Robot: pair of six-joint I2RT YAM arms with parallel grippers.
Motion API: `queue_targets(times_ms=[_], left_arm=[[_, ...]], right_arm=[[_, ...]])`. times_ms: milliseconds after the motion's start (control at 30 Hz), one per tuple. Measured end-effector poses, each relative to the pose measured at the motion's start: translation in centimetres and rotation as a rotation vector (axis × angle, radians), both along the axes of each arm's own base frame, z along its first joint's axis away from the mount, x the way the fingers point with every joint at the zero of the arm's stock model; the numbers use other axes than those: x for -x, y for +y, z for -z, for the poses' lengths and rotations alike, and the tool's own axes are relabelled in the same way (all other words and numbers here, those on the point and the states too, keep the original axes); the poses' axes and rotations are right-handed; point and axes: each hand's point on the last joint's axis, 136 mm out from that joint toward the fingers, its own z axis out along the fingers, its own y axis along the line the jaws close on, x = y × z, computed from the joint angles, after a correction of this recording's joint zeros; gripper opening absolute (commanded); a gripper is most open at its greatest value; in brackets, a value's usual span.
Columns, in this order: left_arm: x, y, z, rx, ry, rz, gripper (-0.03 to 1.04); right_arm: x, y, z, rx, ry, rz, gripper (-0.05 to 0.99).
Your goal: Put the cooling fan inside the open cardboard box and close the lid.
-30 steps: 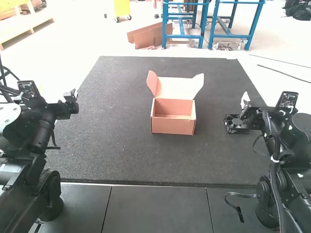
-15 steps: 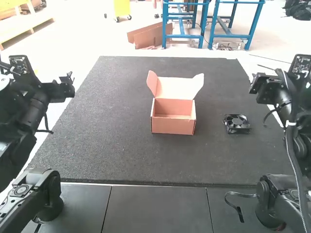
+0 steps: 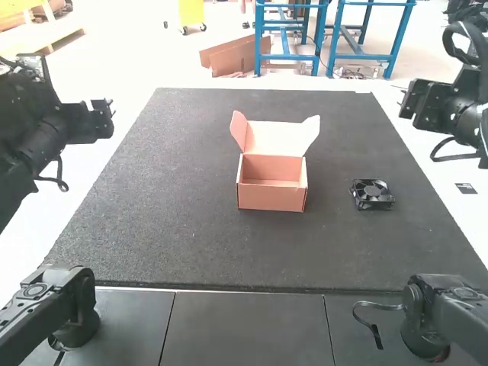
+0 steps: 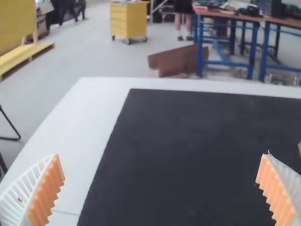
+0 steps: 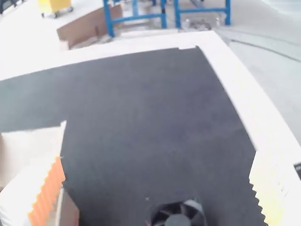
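An open brown cardboard box (image 3: 271,183) stands upright in the middle of the black mat, its lid flap (image 3: 278,136) raised at the far side. A small black cooling fan (image 3: 372,194) lies flat on the mat to the box's right, apart from it. My left gripper (image 3: 102,114) hangs open over the mat's far left edge, well away from both. My right gripper (image 3: 412,94) is raised above the mat's far right edge, open and holding nothing. In the right wrist view the fan (image 5: 178,215) lies between my spread fingers (image 5: 47,193), with the box's flap (image 5: 26,148) beside it.
The black mat (image 3: 183,198) covers most of the white table (image 3: 99,91). The left wrist view looks over the mat (image 4: 197,150) and the table's white edge (image 4: 80,136) between wide-spread fingers (image 4: 44,190). A small dark label (image 3: 465,187) lies right of the mat.
Both arms have risen and drawn outward. The right gripper left the fan's side and went up toward the far right; the left gripper lifted toward the far left. Box and fan stayed put.
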Motion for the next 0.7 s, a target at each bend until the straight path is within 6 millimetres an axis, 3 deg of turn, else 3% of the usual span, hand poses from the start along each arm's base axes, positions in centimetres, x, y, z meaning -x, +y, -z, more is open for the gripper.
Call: queue_targets(times_ms=[300,467,600,700], left_arm=[[-1.9,-0.1,-0.8,-0.007,0.221,0.000,0.97],[-2.8,-0.2,-0.7,-0.075,0.305,0.022,0.97],[-2.8,-0.2,1.1,-0.159,0.400,0.050,0.97],[-2.6,-0.2,2.6,-0.191,0.466,0.065,0.97]], right_arm=[[-2.6,0.1,3.2,0.042,0.279,-0.002,0.92],[-2.5,-0.1,4.5,0.099,0.392,-0.023,0.90],[-3.5,-0.5,5.0,0.104,0.454,-0.019,0.90],[-4.1,-1.0,3.9,0.096,0.435,-0.008,0.90]])
